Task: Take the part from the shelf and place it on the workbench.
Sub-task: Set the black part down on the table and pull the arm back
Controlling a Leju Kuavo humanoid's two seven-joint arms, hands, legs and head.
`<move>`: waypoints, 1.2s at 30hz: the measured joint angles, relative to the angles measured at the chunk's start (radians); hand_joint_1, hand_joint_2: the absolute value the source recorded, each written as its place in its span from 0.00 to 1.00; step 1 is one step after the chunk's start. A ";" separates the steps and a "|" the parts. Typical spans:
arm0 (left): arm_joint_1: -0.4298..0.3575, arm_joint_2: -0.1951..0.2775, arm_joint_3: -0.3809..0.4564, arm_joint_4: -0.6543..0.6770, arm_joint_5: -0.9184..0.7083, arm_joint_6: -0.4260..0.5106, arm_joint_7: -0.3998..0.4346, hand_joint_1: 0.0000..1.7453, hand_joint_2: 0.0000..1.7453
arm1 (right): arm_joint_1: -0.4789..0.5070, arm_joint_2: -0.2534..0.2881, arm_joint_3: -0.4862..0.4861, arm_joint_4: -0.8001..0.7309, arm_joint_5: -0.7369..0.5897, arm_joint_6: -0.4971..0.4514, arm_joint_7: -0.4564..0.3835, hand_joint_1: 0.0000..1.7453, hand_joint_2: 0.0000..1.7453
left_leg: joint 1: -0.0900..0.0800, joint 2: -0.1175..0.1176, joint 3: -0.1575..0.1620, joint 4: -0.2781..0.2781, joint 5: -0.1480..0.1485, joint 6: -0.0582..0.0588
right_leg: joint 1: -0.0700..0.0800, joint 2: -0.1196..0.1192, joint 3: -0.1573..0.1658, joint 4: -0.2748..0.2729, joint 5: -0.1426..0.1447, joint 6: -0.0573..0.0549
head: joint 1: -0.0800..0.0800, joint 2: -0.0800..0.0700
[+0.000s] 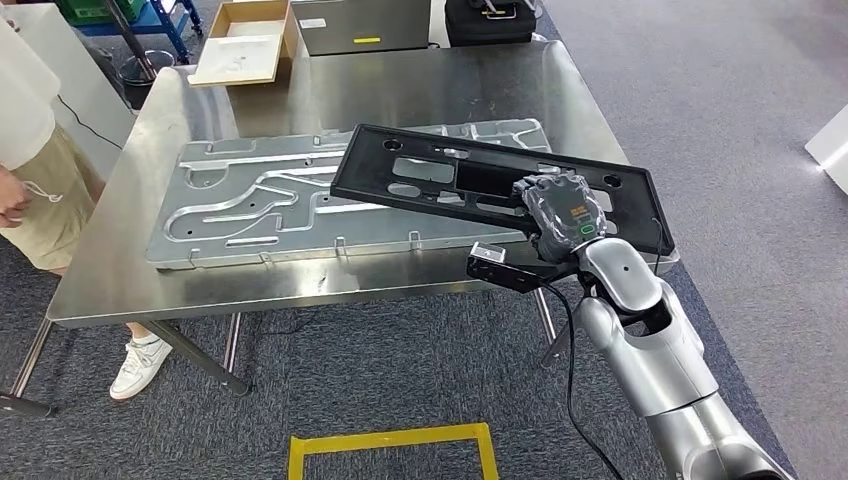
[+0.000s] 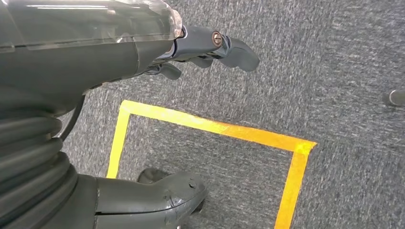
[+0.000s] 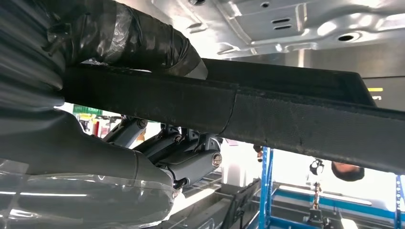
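Observation:
A long flat black plastic part (image 1: 480, 180) with several cut-outs is held slanted in the air over the steel workbench (image 1: 120, 260), partly above a large grey metal panel (image 1: 260, 200). My right hand (image 1: 562, 212) grips the part at its near right end. In the right wrist view the thumb (image 3: 143, 43) presses on one face of the black part (image 3: 305, 119) and the lighter grey fingers (image 3: 191, 157) curl under the other. My left hand (image 2: 191, 52) hangs over the carpet, fingers apart, holding nothing.
A person (image 1: 30, 170) in light clothes stands at the workbench's left side. A shallow wooden box (image 1: 245, 45), a grey case (image 1: 360, 25) and a black bag (image 1: 490, 20) sit at the far edge. Yellow tape (image 1: 390, 445) marks a square on the carpet.

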 joint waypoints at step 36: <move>-0.018 0.049 -0.067 0.000 -0.074 -0.041 -0.020 0.00 1.00 | -0.412 -0.017 0.153 0.674 0.271 -0.163 -0.132 1.00 1.00 | -0.001 -0.005 -0.019 -0.037 0.082 0.006 | 0.014 0.005 -0.015 0.018 0.001 -0.003 | 0.000 0.000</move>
